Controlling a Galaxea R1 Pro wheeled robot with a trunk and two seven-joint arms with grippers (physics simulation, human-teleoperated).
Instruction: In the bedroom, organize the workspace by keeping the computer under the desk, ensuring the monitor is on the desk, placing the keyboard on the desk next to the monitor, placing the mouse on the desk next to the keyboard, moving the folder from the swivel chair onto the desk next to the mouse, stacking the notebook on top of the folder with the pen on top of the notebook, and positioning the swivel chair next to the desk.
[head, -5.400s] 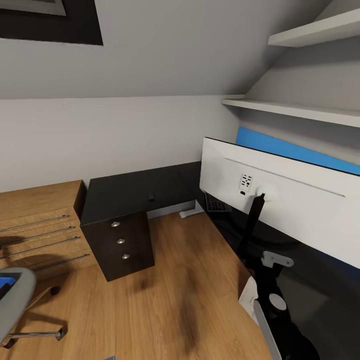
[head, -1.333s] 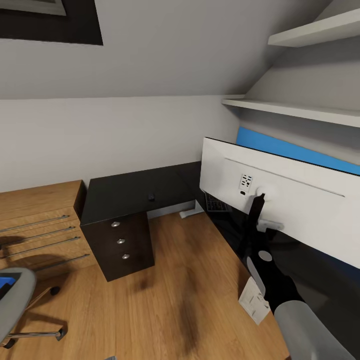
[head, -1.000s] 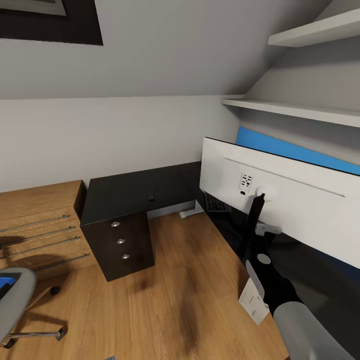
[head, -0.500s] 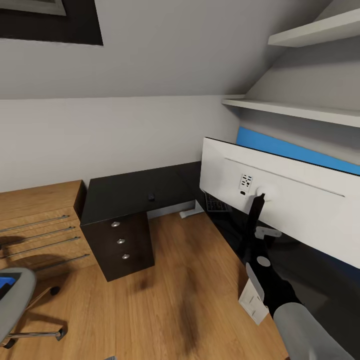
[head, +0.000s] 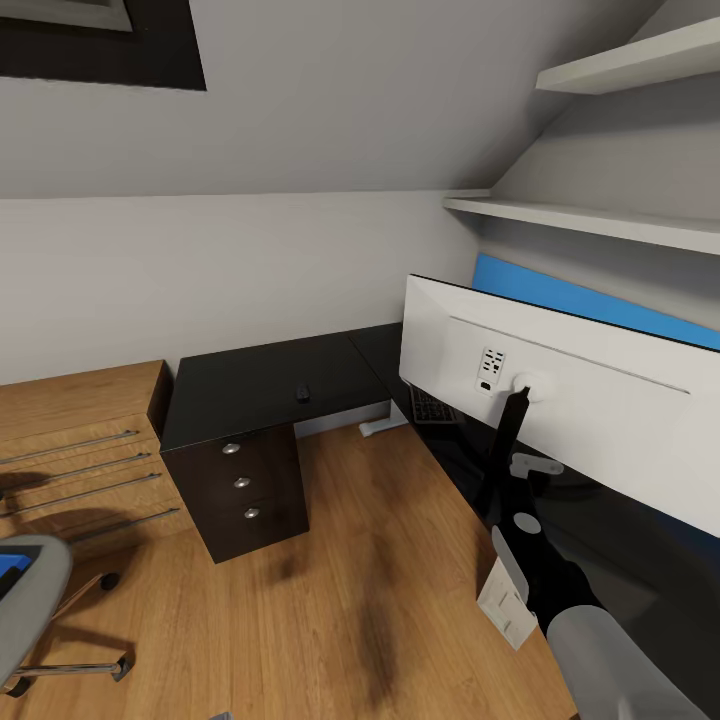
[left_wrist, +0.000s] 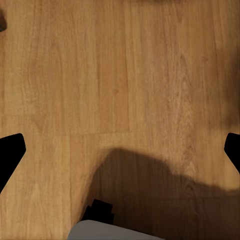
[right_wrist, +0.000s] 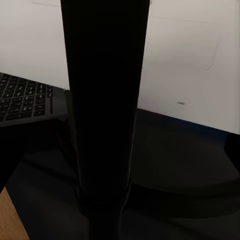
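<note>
Standing at centre right of the head view, the monitor (head: 600, 400) rests near the counter (head: 270, 385) edge, right gripper (head: 530, 468) at its stand (right_wrist: 102, 115); whether those jaws are open I cannot tell. Left jaws spread wide over open floor (left_wrist: 120, 75). Swivel chair (head: 25, 600) sits lower left.

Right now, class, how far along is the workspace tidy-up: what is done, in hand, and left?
Done: the monitor stands on the desk, keyboard beside it. In hand: the right arm's jaws are at the monitor's stand. Left: the folder lies on the swivel chair, away from the desk.
</note>
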